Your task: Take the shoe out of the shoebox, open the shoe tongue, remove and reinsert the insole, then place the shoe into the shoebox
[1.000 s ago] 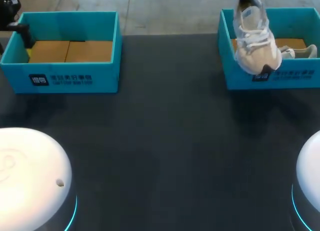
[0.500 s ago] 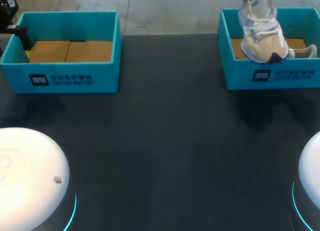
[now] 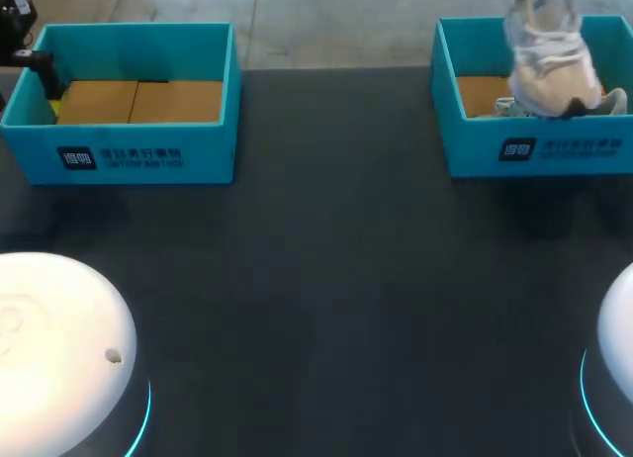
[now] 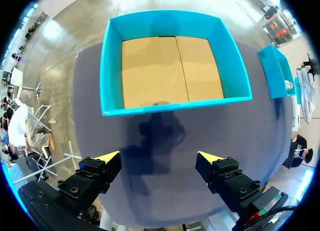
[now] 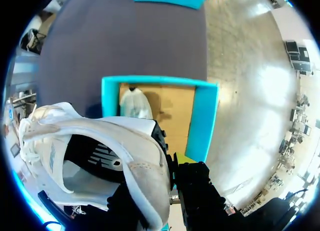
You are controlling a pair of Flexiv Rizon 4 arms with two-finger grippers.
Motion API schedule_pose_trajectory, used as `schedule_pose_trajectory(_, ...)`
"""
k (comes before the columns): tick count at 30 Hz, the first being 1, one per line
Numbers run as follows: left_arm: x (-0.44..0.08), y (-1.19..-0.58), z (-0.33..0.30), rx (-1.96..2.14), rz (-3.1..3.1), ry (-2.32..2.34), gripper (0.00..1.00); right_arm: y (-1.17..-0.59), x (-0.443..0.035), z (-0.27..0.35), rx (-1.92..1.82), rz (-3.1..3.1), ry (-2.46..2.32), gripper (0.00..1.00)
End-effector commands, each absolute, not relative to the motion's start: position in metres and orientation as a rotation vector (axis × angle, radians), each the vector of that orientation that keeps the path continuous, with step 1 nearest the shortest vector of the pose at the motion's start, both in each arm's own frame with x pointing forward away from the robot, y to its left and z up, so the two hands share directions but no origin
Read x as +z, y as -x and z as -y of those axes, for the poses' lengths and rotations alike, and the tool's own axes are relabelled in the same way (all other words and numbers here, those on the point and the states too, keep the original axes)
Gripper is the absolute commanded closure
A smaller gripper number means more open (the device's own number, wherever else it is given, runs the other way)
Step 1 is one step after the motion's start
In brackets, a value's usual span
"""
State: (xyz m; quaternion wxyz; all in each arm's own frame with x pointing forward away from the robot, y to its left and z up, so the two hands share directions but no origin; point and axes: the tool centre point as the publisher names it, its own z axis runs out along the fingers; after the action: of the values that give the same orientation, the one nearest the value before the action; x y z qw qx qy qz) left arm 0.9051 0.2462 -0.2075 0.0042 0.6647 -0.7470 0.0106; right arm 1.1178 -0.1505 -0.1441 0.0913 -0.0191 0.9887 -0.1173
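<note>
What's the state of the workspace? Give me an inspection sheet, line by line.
Surface: dark table carrying two teal boxes.
Job's things: shoe held by its heel, toe down, over the right box; second shoe lies inside that box; left box shows only its cardboard floor.
Clutter: nothing seen.
Grippers: left gripper open, hovering over the table before the left box; right gripper shut on the shoe's heel.
Cables: nothing seen on the table.
Surroundings: concrete floor, with people and equipment nearby.
</note>
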Motion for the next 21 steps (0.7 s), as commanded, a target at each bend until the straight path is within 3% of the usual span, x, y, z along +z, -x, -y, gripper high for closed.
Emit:
schedule_pose_trajectory(1, -0.207, -0.904, -0.246, 0.032, 2.342, -2.084, 0.0, -1.141, -0.151, 0.173, -0.314, -2.959, 0.081, 1.0)
schedule_pose_trajectory(21, -0.207, -0.904, -0.246, 0.032, 2.342, -2.084, 0.0, -1.205, -0.15, 0.196, -0.346, -2.932, 0.092, 1.0)
